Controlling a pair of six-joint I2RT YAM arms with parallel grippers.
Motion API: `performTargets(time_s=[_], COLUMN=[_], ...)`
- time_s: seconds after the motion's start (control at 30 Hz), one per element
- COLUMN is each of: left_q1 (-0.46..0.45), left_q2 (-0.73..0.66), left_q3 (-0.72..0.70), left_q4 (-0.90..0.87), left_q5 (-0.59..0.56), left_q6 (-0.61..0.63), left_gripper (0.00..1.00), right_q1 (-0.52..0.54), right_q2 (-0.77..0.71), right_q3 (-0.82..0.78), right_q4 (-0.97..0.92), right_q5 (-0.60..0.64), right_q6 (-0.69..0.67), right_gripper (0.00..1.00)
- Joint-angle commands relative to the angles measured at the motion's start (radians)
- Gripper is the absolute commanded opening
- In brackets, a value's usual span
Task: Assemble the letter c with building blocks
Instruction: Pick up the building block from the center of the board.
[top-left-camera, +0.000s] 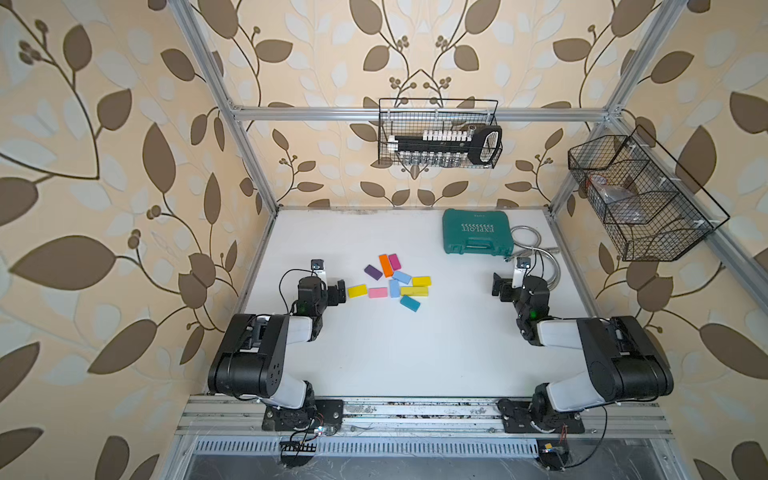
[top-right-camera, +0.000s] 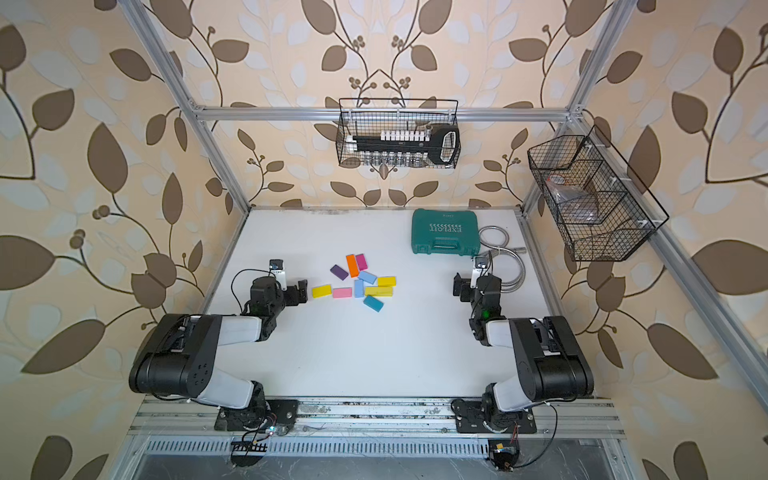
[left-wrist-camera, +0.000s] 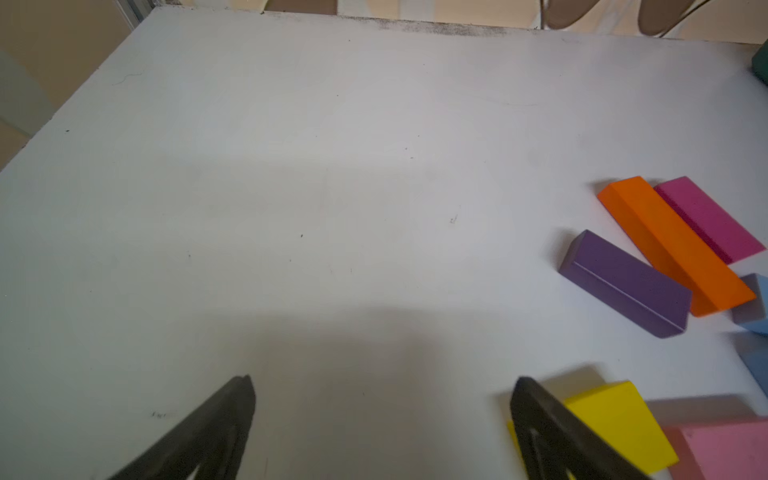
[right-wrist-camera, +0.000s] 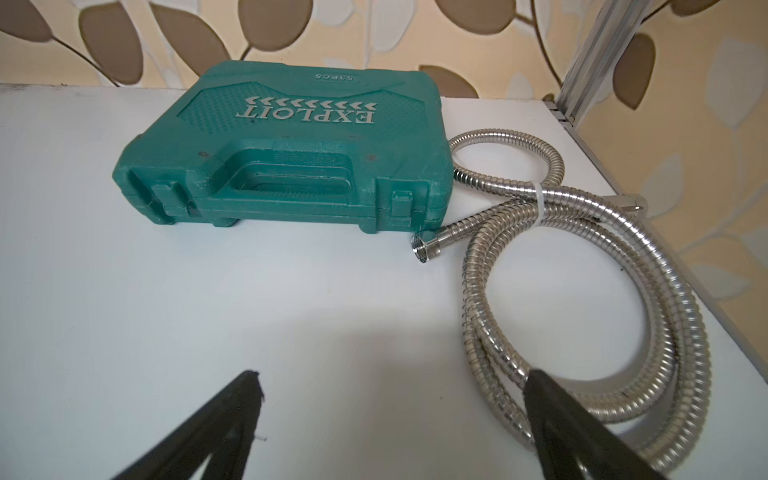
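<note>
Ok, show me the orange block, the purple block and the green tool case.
orange block (left-wrist-camera: 681, 241): left wrist view, middle of its top face.
purple block (left-wrist-camera: 636, 276): left wrist view, middle of its top face.
green tool case (right-wrist-camera: 291, 137): right wrist view, lid between lettering and handle.

My counter (top-left-camera: 374, 353): plain white. Small flat building blocks (top-left-camera: 394, 288): yellow, pink, magenta, orange, purple, lt blue, teal. Plastic tool case (top-left-camera: 476, 231): green w/ silver lettering.
</note>
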Motion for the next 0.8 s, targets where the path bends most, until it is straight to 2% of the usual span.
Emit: performTargets(time_s=[0.0, 0.77], left_q1=[0.013, 0.014], left_q2=[-0.003, 0.005], left_q3=[0.023, 0.035], left_q4=[0.036, 0.021], left_q5=[-0.025, -0.02], left_q6=[-0.012, -0.013], left_gripper=[0.99, 0.99], right_q1=[-0.004, -0.006], right_q2=[0.004, 0.006], right_q3=[0.016, 0.017], right_q4=[0.018, 0.016], right_q5=[0.017, 0.014], right_q6=[0.012, 0.012], right_gripper=[0.98, 0.98])
